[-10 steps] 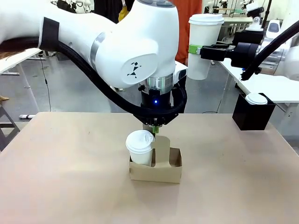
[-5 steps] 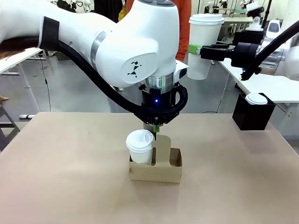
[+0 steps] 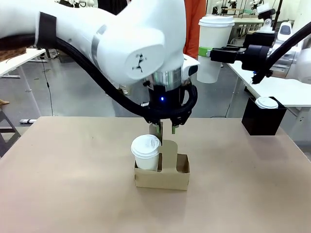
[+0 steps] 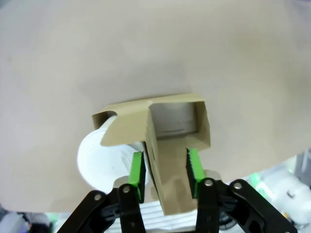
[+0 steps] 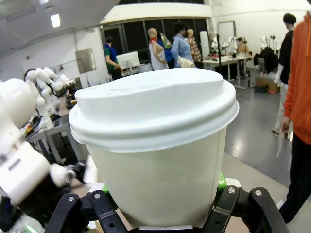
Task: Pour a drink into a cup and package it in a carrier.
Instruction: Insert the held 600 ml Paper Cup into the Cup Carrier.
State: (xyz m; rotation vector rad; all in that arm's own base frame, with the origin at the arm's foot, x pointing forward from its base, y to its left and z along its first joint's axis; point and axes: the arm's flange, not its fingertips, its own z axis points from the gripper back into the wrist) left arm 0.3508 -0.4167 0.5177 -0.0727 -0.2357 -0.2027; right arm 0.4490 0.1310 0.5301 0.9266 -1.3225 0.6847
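Note:
The brown cardboard carrier (image 3: 163, 178) sits mid-table with a white lidded cup (image 3: 146, 151) in its left pocket. Its right pocket holds nothing. My left gripper (image 3: 164, 130) hangs straight over the upright handle panel (image 3: 169, 154). In the left wrist view the gripper (image 4: 165, 167) is open, and the green pads (image 4: 137, 170) stand on either side of the handle (image 4: 167, 194) with small gaps. My right gripper (image 3: 214, 52) is shut on a second white lidded cup (image 3: 213, 43), held high at the right. That cup (image 5: 155, 145) looms close in the right wrist view. The carafe with the drink is out of view.
A black box (image 3: 262, 121) with a white lid (image 3: 267, 102) on top stands at the table's right far corner. A person in an orange top (image 3: 194, 24) stands beyond the far edge. Bare tabletop (image 3: 58, 174) lies left, right and in front of the carrier.
My left gripper has opened off the carrier's handle and risen slightly. The carrier and its cup stayed put. The right arm with its cup has moved slightly.

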